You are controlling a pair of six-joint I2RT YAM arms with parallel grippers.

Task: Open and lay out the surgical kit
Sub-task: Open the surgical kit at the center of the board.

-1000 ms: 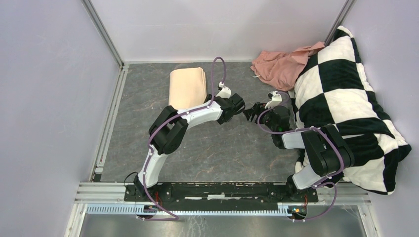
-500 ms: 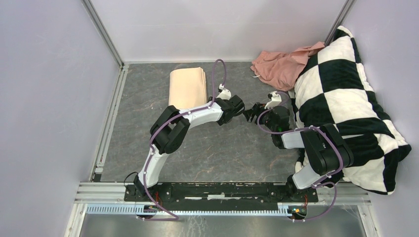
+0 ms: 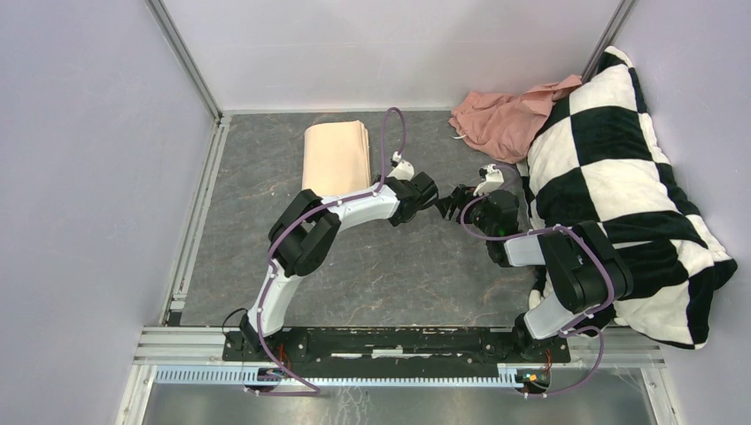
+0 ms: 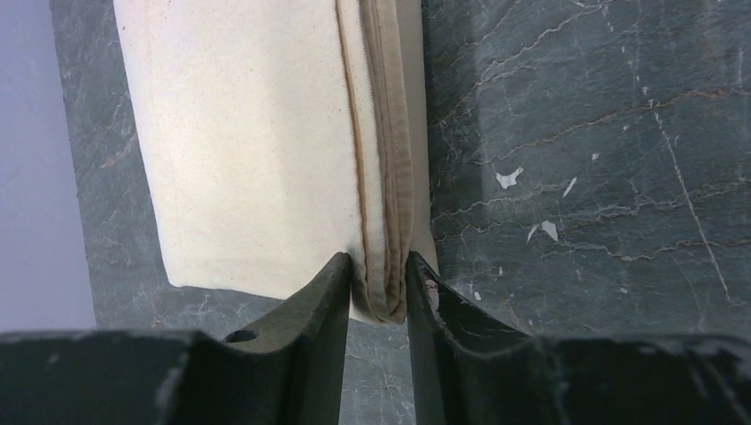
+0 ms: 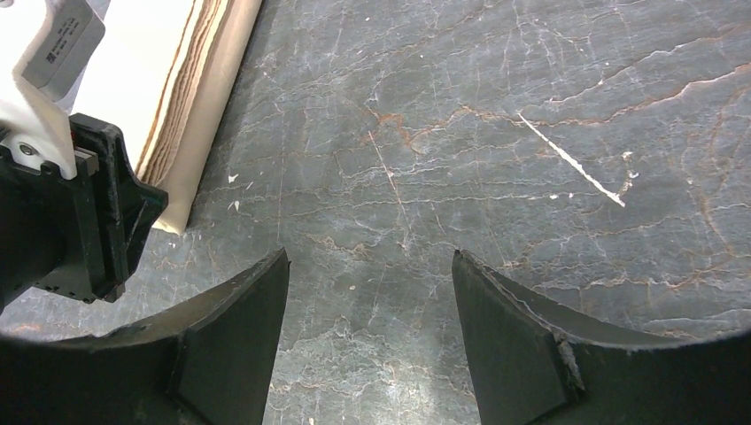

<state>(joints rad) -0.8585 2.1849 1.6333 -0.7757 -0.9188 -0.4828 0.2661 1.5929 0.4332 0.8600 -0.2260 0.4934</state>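
Between the two jaws of the left gripper [image 4: 378, 261] sits the thick side edge of the peach cloth wrap [image 4: 257, 133], right at its near corner. Both dark jaws press on that edge, one on each side, so they are clenched on the cloth. Many thin layers show in the edge, and a brown line runs along it. The rest of the wrap runs away from the jaws, flat and smooth. It is folded shut into a long neat shape. It lies on the grey stone-look worktop [image 5: 496, 133], which has thin pale cracks and a few small white flecks.

The right gripper [image 5: 370, 261] has its jaws wide apart. They hold nothing, and only bare worktop shows between them. In the right wrist view, the black body of the left gripper and its white box show at the left side. The layered edge of the wrap peeks out behind them in the top left corner.

From above, the wrap lies toward the back of the worktop, a bit left of the middle. The ends of the two arms nearly meet near the middle, just right of the wrap. At the back right is a crumpled pink cloth [image 3: 500, 115]. Touching it, a puffy black-and-white checked blanket [image 3: 611, 168] fills the right side. Pale purple walls [image 3: 89, 177] stand on three sides.
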